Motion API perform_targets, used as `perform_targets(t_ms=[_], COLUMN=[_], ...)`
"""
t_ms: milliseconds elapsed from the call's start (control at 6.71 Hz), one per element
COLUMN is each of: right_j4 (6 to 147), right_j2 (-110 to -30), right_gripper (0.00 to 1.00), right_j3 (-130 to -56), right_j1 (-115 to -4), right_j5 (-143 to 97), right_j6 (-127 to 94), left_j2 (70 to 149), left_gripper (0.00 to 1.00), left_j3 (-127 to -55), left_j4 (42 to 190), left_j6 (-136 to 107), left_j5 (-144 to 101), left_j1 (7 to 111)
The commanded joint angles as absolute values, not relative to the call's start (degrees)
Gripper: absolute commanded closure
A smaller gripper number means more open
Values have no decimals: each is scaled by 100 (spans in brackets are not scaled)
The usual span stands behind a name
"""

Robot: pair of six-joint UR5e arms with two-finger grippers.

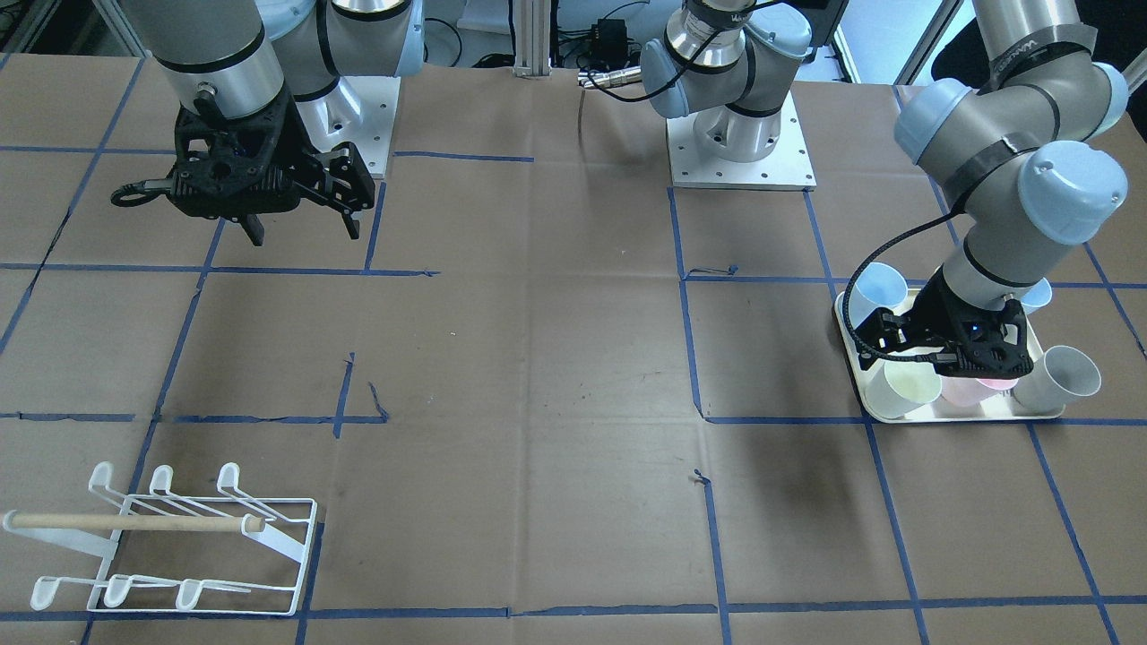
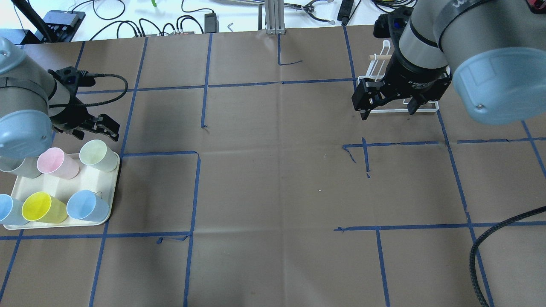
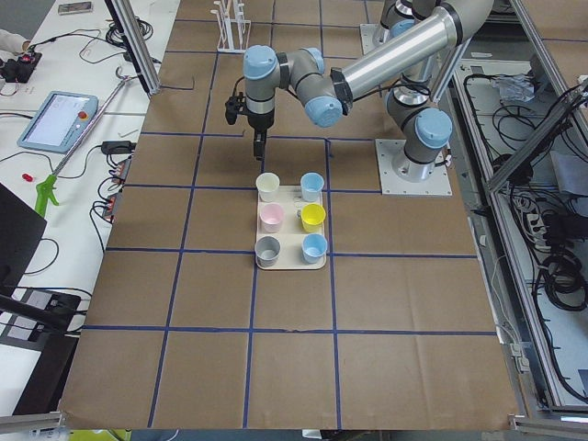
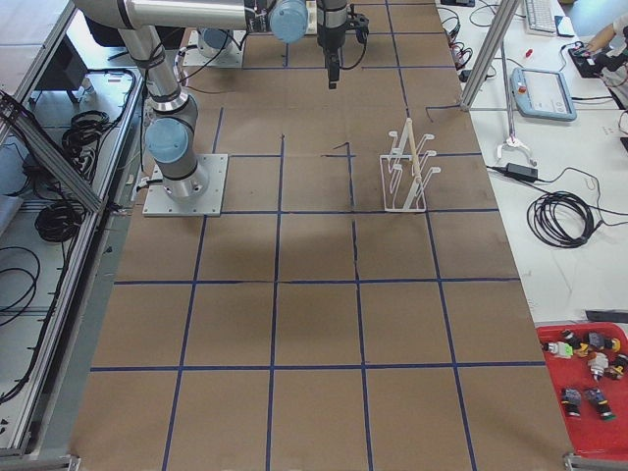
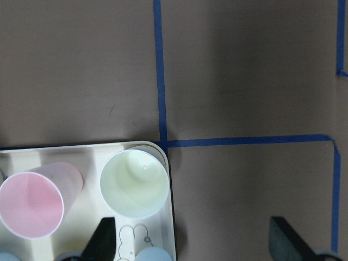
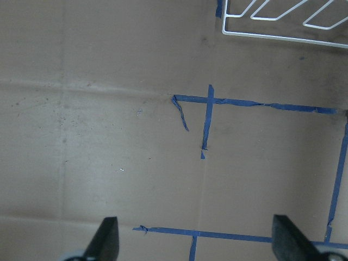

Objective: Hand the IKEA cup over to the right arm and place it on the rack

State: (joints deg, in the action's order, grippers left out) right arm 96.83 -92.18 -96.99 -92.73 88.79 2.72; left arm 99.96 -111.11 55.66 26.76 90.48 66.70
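Though spread wide above the far right corner of the tray (image 2: 59, 186), grips nothing: left claw (image 2: 97, 133), empty, hanging just beyond the pale green cup (image 2: 97, 155) and not touching it. Looks like step 1, the pick, not yet made. Next, most likely: sink lower, straddle that cup's wall, close gently, lift straight up to clear the pink cup (image 2: 57, 163) just to its left, then carry toward the middle of the table (image 2: 277, 179) for the hand-over.

Right claw (image 2: 387, 111): likewise wide and empty, raised over the right half, on the robot's side of the rack (image 1: 283, 541) and apart from it. Rack bare of cups.

In the tray: 6 cups, all upright, mouths up, 2 rows of 3, sides as seen from behind the robot. Far row, left to right: grey cup (image 2: 21, 167), pink, pale green. Near row: blue cup (image 2: 7, 209), yellow cup (image 2: 42, 207), second blue cup (image 2: 87, 206).
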Motion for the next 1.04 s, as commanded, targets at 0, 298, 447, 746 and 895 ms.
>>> perform_targets(t_ms=[0,298,447,746,895], right_j4=[9686,9694,9694,9694,9703], right_j2=[-9211,-9211,-9211,-9211,-9211], right_gripper=[0,0,0,0,0], right_j3=[-9712,-9712,-9712,-9695,-9712], right_j1=[-9272,-9272,-9272,-9272,-9272], right_j5=[8877,8877,8877,8877,8877], right_j6=[272,272,272,272,272], left_j2=[10264,10353,10441,10450,10450], left_gripper=[0,0,0,1,19], left_j3=[-11416,-11470,-11461,-11452,-11409], left_j4=[5238,5238,5238,5229,5229], left_j6=[2681,2681,2707,2716,2742], left_j5=[9044,9061,9070,9070,9070], left_j1=[6478,6469,6469,6460,6460])
